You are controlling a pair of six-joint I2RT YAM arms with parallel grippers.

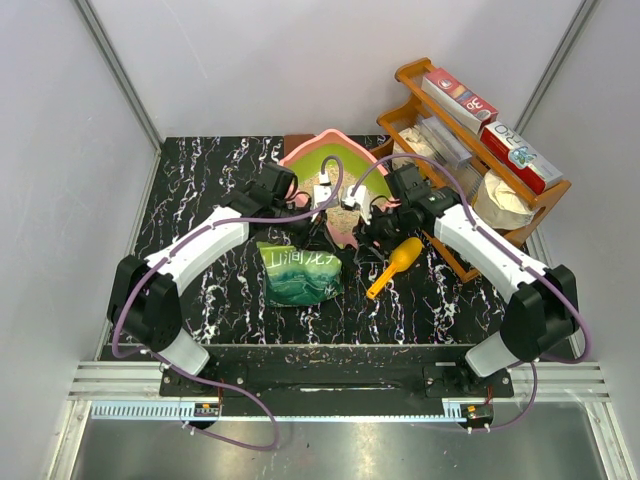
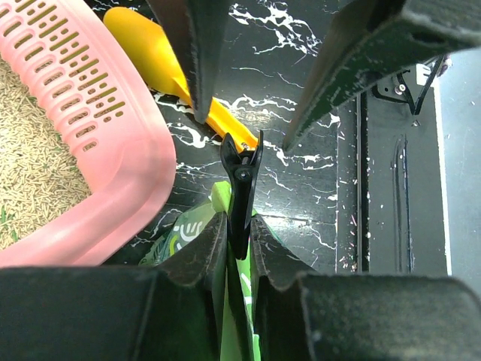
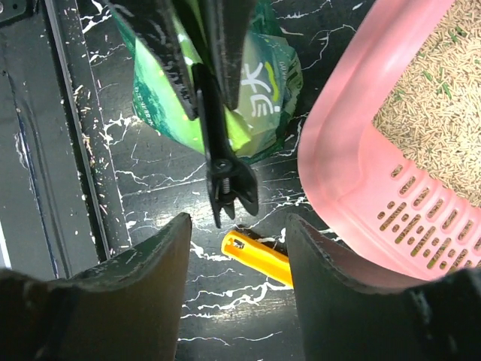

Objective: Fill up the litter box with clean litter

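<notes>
1. The black marbled table point(image 1: 200, 180) carries everything; a brown wooden rack point(image 1: 410, 72) stands at its far right corner.
2. The litter box point(image 1: 330, 135) sits at the far middle of the table, just left of the rack. It is a rounded pink tray with lime-green inner walls, and its slotted lip point(image 2: 75, 68) faces the arms.
3. A green bag point(image 1: 300, 275) with white characters lies just in front of the box, between the two arms.
4. The left gripper point(image 2: 239, 248) is clamped on a black clip point(image 2: 240, 188), with the bag's green edge showing at its fingers.
5. The right gripper point(image 3: 237, 226) is spread wide, holding nothing. The clip's tip hangs just short of the gap between its fingers.
6. A yellow-orange scoop point(image 1: 395, 265) lies on the table right of the bag.
7. The clean litter point(image 2: 30, 173) already covers the box floor: short beige grains with a few green specks.
</notes>
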